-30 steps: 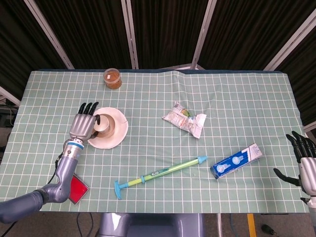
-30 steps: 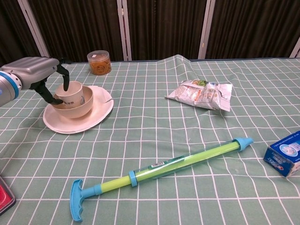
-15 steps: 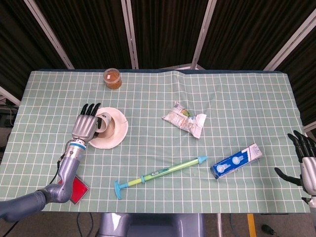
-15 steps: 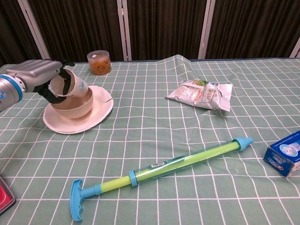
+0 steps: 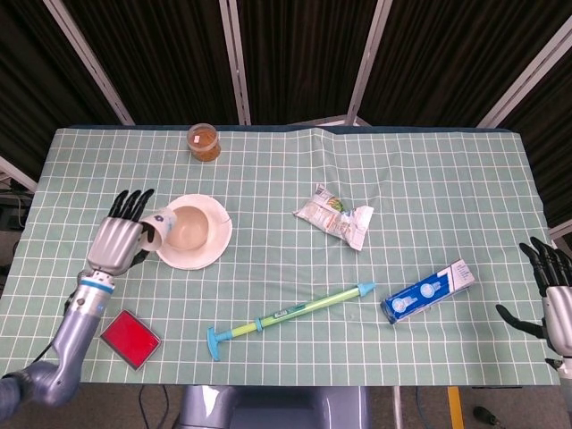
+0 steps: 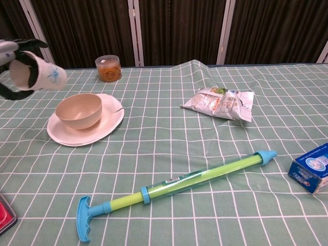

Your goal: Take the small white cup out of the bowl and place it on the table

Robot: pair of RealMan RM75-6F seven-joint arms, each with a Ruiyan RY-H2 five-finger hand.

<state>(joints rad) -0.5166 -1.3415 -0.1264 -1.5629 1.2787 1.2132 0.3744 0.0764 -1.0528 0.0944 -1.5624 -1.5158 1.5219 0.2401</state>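
With the small white cup (image 6: pixel 37 73) gripped in the left hand (image 5: pixel 116 239), it hangs tipped on its side, up left of the bowl (image 6: pixel 78 109); the plate's left edge lies right under it. Right hand (image 5: pixel 554 304) idles, fingers spread, far off.

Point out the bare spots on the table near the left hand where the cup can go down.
The left hand holds the small white cup tilted, above the plate's left edge. Bare checked tablecloth lies left of the cream plate and behind it, short of the amber jar. It is tighter near the flat red object.
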